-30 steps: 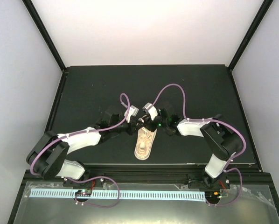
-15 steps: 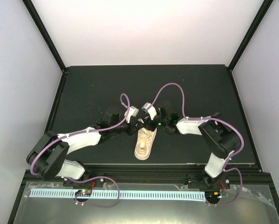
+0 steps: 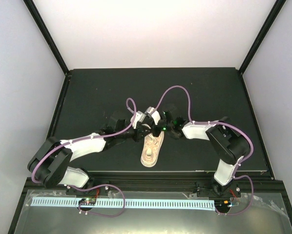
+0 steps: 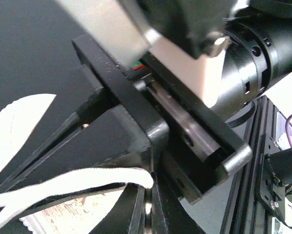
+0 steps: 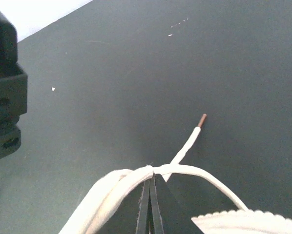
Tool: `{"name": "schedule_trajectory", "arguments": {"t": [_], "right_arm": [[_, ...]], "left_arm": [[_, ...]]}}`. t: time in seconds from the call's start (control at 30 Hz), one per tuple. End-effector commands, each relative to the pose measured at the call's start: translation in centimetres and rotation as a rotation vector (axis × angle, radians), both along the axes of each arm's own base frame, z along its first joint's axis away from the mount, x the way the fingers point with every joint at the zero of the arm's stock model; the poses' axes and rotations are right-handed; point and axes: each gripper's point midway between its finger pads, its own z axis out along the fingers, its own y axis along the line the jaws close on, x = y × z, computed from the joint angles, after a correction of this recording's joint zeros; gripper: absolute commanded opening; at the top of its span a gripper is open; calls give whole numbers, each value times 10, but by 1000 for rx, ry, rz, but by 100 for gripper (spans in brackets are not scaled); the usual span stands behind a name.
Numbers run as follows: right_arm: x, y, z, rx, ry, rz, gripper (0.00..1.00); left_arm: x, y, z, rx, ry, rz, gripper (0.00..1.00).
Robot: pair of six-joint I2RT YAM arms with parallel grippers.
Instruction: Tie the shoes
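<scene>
The beige sneaker (image 3: 152,150) lies on the black table near the front edge, its far end under both grippers. My left gripper (image 3: 142,128) is shut on a cream lace (image 4: 63,187), which runs from its fingertips (image 4: 150,187) off to the left over the shoe's insole (image 4: 68,217). My right gripper (image 3: 154,127) is shut on a doubled loop of lace (image 5: 116,187) at its tips (image 5: 151,178). A lace end with a brown tip (image 5: 201,119) sticks out beyond. The two grippers almost touch. The right gripper's body (image 4: 195,131) fills the left wrist view.
The black table (image 3: 87,92) has raised black rails at its sides and a metal frame (image 3: 151,173) along the front. Purple cables (image 3: 177,95) arch over both arms. The shoe's scalloped sole edge (image 5: 248,222) shows at the bottom right of the right wrist view.
My right gripper has moved left, closing up to my left gripper over the shoe's far end. The left arm and the shoe have hardly moved.
</scene>
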Motion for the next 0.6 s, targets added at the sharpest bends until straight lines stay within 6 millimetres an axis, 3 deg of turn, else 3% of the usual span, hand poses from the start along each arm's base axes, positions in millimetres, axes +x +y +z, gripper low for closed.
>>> {"name": "schedule_trajectory", "arguments": {"t": [0.0,0.37,0.57], "right_arm": [[1,-4,27,59,-76,-48,2],[3,-89,61,-18,-214,-435,2],[-12,-114,77,-15,-193,-511,2]], "left_arm": [[5,-3,20,-35,-59,-1,2],[9,10,17,-12,-65,51,2],[12,10,13,-9,-54,56,2]]}}
